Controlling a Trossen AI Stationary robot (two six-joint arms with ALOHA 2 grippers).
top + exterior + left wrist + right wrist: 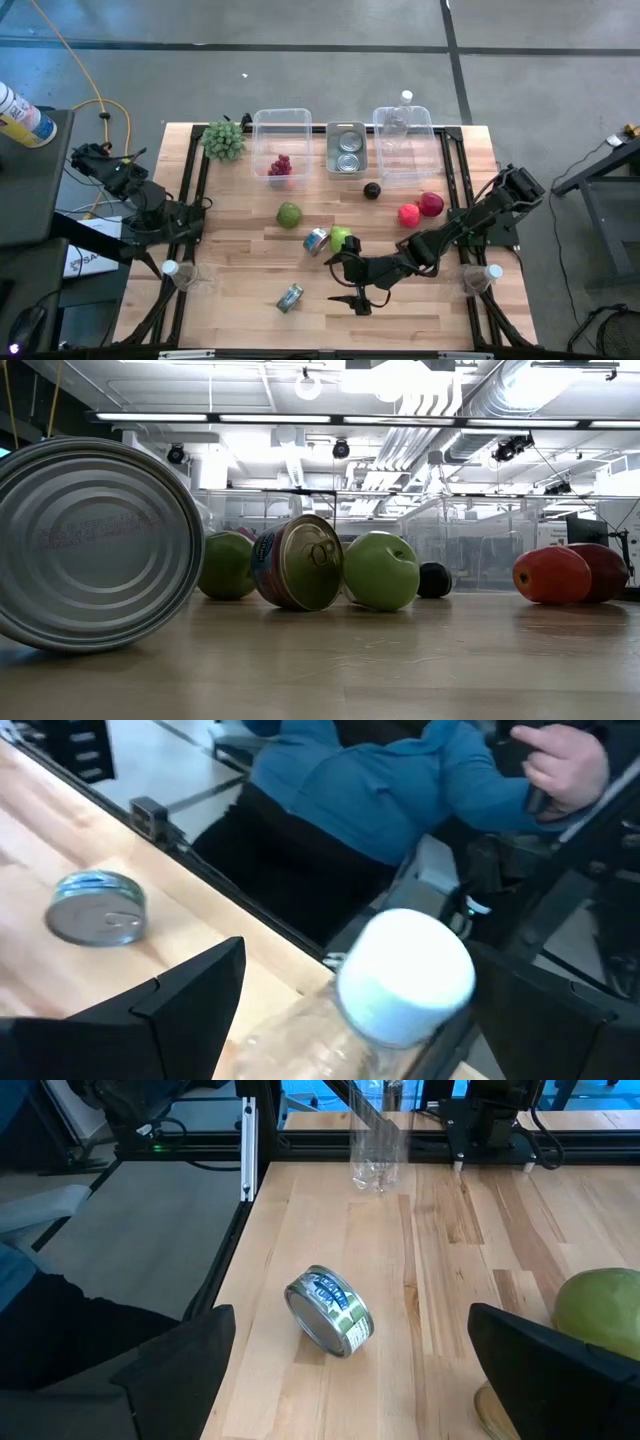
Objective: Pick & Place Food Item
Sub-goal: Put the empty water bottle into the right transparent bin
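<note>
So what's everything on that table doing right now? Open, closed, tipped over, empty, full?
Right gripper: open, holding nothing, near the front can.
Left gripper: open, waiting at the table's left edge.
Front can: on its side, sealed.
Middle can: on its side, touching a green apple.
Left bin: open, holds grapes.
Metal tray: holds two cans.
Right bin: open; contents unclear.

Grey concrete floor (300,70) surrounds the table; long ceiling strip lights (330,422) and white ducts (480,400) overhead.
</note>
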